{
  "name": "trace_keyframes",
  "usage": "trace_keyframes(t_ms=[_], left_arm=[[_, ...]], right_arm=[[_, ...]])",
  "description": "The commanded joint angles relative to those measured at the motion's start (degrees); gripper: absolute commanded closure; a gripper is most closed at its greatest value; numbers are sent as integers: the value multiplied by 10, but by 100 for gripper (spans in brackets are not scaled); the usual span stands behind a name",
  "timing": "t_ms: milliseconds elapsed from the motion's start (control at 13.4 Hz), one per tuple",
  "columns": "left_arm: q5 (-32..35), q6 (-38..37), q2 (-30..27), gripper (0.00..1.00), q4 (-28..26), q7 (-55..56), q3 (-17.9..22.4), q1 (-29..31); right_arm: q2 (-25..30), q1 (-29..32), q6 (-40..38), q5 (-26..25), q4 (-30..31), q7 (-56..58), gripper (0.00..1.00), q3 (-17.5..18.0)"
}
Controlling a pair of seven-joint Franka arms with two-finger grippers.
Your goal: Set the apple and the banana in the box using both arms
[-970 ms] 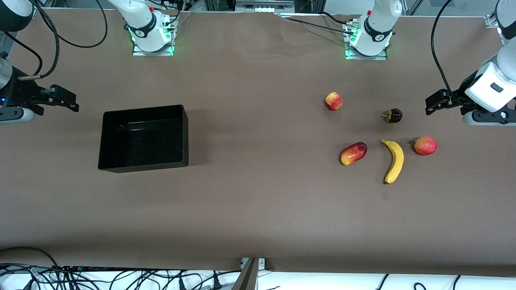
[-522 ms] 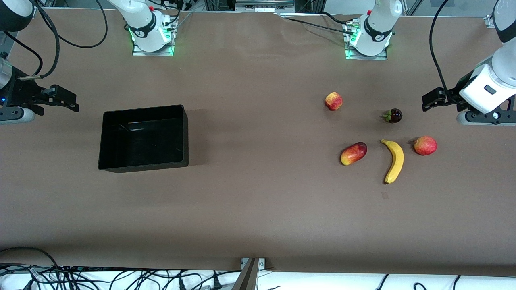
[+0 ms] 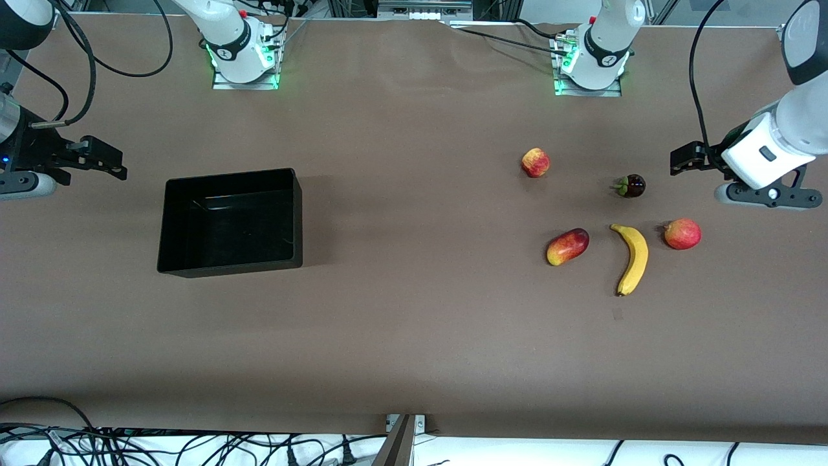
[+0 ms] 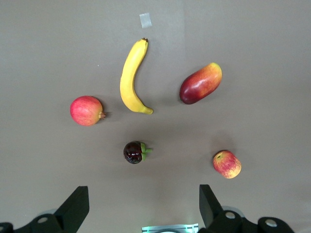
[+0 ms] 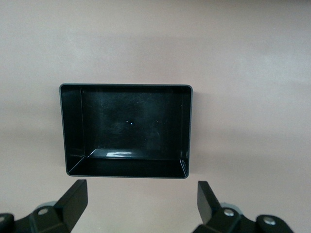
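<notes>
The small red-yellow apple [image 3: 535, 162] [image 4: 227, 164] lies toward the left arm's end of the table. The yellow banana [image 3: 632, 259] [image 4: 131, 80] lies nearer the front camera than the apple. The black box [image 3: 233, 266] [image 5: 126, 86] stands toward the right arm's end, with only its bare floor showing inside. My left gripper [image 3: 686, 158] [image 4: 144, 204] hangs open and holds nothing, over the table beside the fruits. My right gripper [image 3: 103, 158] [image 5: 142, 199] hangs open beside the box, also holding nothing.
An oblong red-yellow fruit [image 3: 567, 246] [image 4: 200, 83] lies beside the banana. A rounder red fruit [image 3: 682, 233] [image 4: 86, 110] is at the banana's side toward the left arm's end. A small dark fruit [image 3: 631, 186] [image 4: 133, 152] sits between apple and banana. Cables run along the table's front edge.
The left arm has shifted its gripper a little toward the fruits, inward from the table's end. The right arm, the box and the fruits have not moved.
</notes>
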State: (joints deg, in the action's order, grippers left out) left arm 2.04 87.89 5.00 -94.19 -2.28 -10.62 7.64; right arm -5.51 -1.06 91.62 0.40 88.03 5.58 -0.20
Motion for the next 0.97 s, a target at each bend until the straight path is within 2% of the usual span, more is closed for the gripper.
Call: trace_keyframes(t_ms=[0,448,597,746,896], left_arm=[[1,-12,8,0,17,-13,-2,-1],[1,-12,9,0,19,9,-2,-5],[1,-12,9,0,19,11,-3,-5],[1,-12,9,0,18,11,-3,-5],[1,-12,8,0,19,11,-3,-5]], right_arm=[[3,-5,12,1,-4,-2,0,0],[-1,-1,5,-5,-1,0,0,-7],[-44,-2,6,-8,6,1,0,-6],[-57,15,19,-5,24,26,0,-9],[-76,20,74,-12,64,47,0,-14]])
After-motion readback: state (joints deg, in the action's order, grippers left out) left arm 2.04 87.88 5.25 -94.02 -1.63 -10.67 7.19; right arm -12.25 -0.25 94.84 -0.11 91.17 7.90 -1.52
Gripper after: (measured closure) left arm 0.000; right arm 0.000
